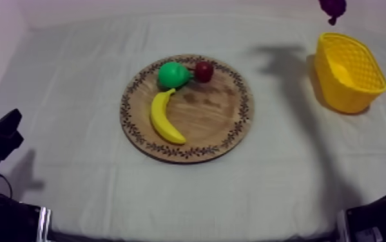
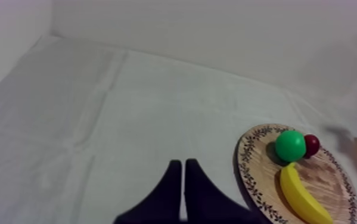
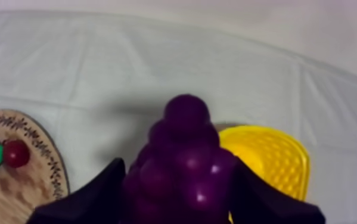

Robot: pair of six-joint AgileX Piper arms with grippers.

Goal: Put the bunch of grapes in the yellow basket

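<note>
right gripper point(image 3: 177, 179) is clamped on the grapes point(image 3: 183, 146), held aloft near the basket point(image 3: 276, 158) (not yet inside it). left gripper point(image 2: 183, 176) has its fingers together on nothing, low and apart from the board point(image 2: 244, 164). banana point(image 2: 300, 193), pear point(image 2: 290, 145) and small red fruit point(image 2: 312, 145) rest on the board, the last two touching.

The top camera looks down aslant on the table point(image 1: 73, 96); both wrist cameras, nearer, also catch the wooden board point(image 1: 216, 111).
</note>
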